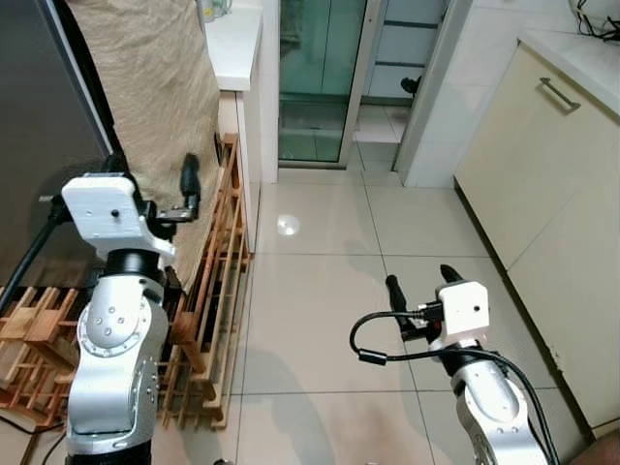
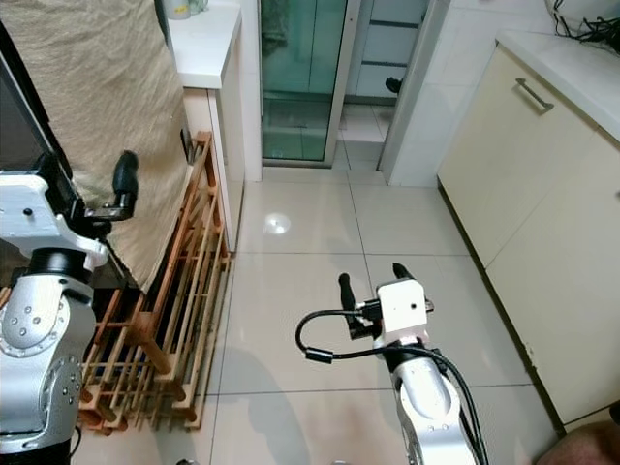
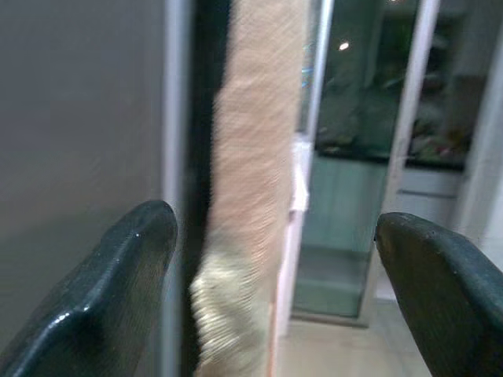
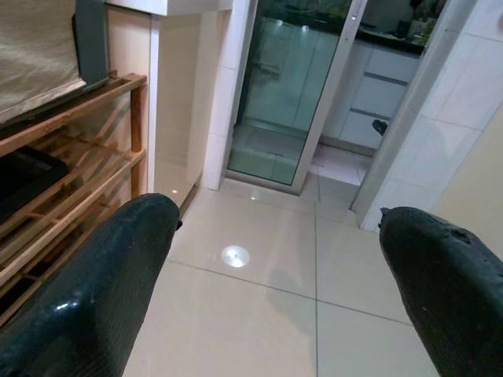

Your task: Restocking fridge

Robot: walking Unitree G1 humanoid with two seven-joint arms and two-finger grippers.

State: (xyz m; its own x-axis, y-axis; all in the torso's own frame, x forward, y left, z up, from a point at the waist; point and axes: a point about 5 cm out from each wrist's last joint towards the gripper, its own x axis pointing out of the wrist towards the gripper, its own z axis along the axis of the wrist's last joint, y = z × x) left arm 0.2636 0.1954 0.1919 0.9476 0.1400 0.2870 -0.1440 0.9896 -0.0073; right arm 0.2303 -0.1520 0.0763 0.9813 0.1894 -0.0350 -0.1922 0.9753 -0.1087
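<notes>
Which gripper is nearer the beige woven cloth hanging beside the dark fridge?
Left. The left gripper is raised right at the beige woven cloth, fingers open. The right gripper hangs open over the floor tiles, well away from it.

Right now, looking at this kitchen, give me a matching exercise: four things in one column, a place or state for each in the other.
Things:
1. left gripper
2. right gripper
3. wooden rack
4. beige cloth

Places or states:
A. on the floor beside the white counter
B. draped over the dark fridge
C. open, raised near the cloth
D. open, low over the floor tiles

Pairs: 1-C, 2-D, 3-A, 4-B
</notes>
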